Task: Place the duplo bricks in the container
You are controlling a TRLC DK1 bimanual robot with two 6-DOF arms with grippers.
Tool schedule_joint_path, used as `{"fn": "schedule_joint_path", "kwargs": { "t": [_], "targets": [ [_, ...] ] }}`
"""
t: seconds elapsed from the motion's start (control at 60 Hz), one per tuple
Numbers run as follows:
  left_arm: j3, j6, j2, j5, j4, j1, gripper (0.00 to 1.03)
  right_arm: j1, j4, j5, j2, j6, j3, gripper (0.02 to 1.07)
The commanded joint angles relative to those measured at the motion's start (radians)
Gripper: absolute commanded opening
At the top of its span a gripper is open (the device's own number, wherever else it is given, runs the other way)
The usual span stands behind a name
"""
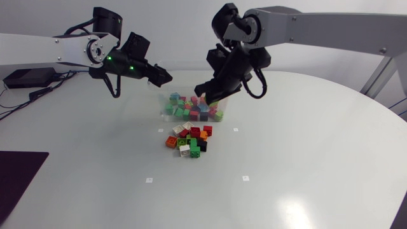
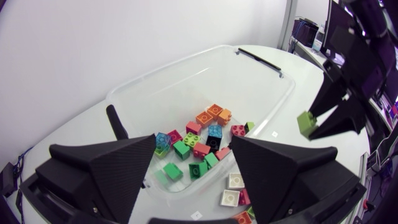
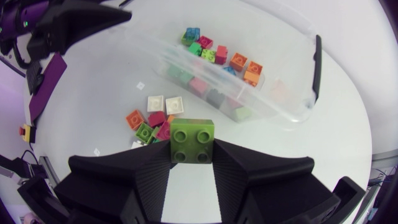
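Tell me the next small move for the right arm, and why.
Probably carry the right gripper forward until it is over the clear container, then open. It is shut on a green duplo brick, and its wrist view seems to show bare table, not the container, beneath the brick.

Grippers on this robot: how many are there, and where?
2. The left gripper hangs open over the left end of the clear container. The right gripper, by its right side, is shut on a green duplo brick. None seems hidden.
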Motion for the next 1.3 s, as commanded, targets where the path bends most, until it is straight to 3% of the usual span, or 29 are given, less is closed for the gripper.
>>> {"fn": "schedule_joint_path", "kwargs": {
  "t": [0.0,0.15,0.4,0.633,0.95,1.1,1.117,1.2,1.283],
  "targets": [
    [-0.066,0.055,-0.076,0.006,0.003,-0.002,0.97,-0.019,0.014,-0.009,-0.023,-0.018,0.053,0.25],
    [-0.191,0.187,-0.185,0.008,-0.001,0.000,0.97,-0.046,0.048,-0.023,-0.007,-0.022,0.101,0.25],
    [-0.293,0.465,-0.233,0.092,-0.175,-0.002,0.97,-0.085,0.125,-0.043,0.025,-0.019,0.139,0.25],
    [-0.319,0.658,-0.148,0.097,-0.244,-0.017,0.97,-0.097,0.189,-0.058,0.054,-0.018,0.160,0.25],
    [-0.287,0.841,0.011,0.095,-0.248,-0.022,0.97,-0.098,0.319,-0.066,0.128,-0.016,0.173,0.26],
    [-0.265,0.881,0.054,0.094,-0.247,-0.031,0.97,-0.100,0.345,-0.064,0.181,-0.015,0.208,0.50],
    [-0.259,0.888,0.063,0.094,-0.247,-0.034,0.97,-0.100,0.345,-0.061,0.192,-0.015,0.217,0.60],
    [-0.247,0.905,0.091,0.092,-0.247,-0.045,0.97,-0.101,0.344,-0.060,0.204,-0.016,0.226,0.88],
    [-0.237,0.922,0.120,0.086,-0.245,-0.057,0.97,-0.106,0.348,-0.060,0.187,-0.018,0.208,0.95]
  ]
}}
